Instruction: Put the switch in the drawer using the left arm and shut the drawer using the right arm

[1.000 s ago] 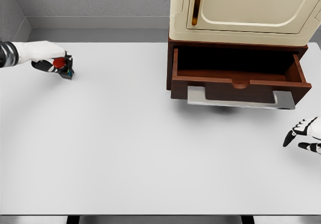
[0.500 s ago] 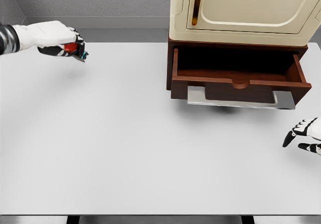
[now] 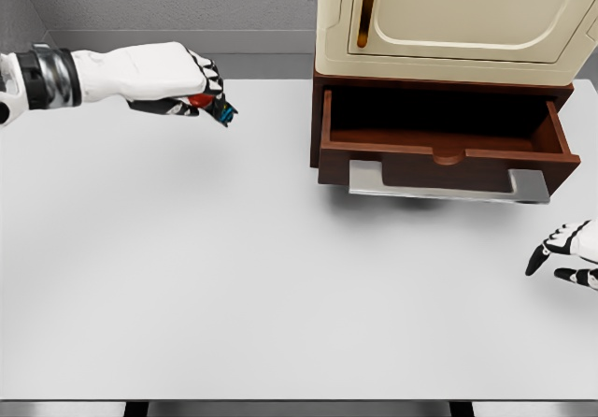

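The left hand hangs above the table near its far edge, fingers curled around the switch — a small dark block with a red button, of which only the red top and a bluish corner show below the knuckles. It is carried clear of the surface, which by my judgement suits a move across to the drawer rather than a slide along the tabletop. The drawer stands pulled out of the brown base under the cream cabinet, its inside dark and, as far as can be seen, holding nothing; its metal handle faces the robot. The switch is well to the left of the drawer's near corner, so the carry is only part done, and the hand will need to come over the front wall before letting go. The right hand waits low at the table's right edge, fingers loosely spread and holding nothing — placed, I would say, just short of the handle so it can push the drawer shut once the switch is inside.
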`<state>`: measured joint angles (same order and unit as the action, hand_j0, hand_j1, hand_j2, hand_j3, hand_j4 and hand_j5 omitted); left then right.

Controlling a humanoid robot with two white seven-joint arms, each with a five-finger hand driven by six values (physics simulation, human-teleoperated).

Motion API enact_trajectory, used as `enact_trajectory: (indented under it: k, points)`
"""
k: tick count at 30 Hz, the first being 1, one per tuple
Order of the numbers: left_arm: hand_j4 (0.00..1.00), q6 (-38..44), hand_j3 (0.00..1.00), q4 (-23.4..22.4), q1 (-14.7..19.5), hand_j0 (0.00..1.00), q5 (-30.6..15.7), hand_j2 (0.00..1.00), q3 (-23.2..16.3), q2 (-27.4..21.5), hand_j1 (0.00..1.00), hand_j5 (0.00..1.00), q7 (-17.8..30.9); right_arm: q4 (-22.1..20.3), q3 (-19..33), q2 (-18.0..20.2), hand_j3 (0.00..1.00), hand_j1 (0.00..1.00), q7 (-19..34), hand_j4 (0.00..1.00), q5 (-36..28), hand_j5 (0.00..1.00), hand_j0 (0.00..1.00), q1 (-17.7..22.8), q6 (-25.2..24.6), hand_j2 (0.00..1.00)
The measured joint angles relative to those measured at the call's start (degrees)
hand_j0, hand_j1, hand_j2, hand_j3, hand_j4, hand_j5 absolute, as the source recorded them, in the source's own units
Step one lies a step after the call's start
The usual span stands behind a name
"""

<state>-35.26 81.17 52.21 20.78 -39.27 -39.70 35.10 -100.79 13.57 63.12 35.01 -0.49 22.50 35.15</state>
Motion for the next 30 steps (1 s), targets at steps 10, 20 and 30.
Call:
enact_trajectory:
  k: [10, 20, 30]
  points:
    - [0.44, 0.03, 0.44, 4.96, 0.61, 0.44, -6.83, 0.44, -0.58, 0.17, 0.44, 0.44, -0.03, 0.0, -0.02, 0.0, 0.54, 0.54, 0.0, 0.54, 0.0, 0.54, 0.54, 0.0, 0.0, 0.54]
    - [0.44, 0.06, 0.44, 7.94, 3.08, 0.44, -13.18, 0.44, -0.6, 0.43, 0.44, 0.44, -0.07, 0.0, -0.02, 0.0, 0.54, 0.54, 0.0, 0.54, 0.0, 0.54, 0.54, 0.0, 0.0, 0.54]
    - [0.45, 0.04, 0.45, 7.56, 5.97, 0.45, -13.49, 0.45, -1.96, 5.9, 0.45, 0.45, -0.05, 0.0, -0.02, 0.0, 0.54, 0.54, 0.0, 0.54, 0.0, 0.54, 0.54, 0.0, 0.0, 0.54]
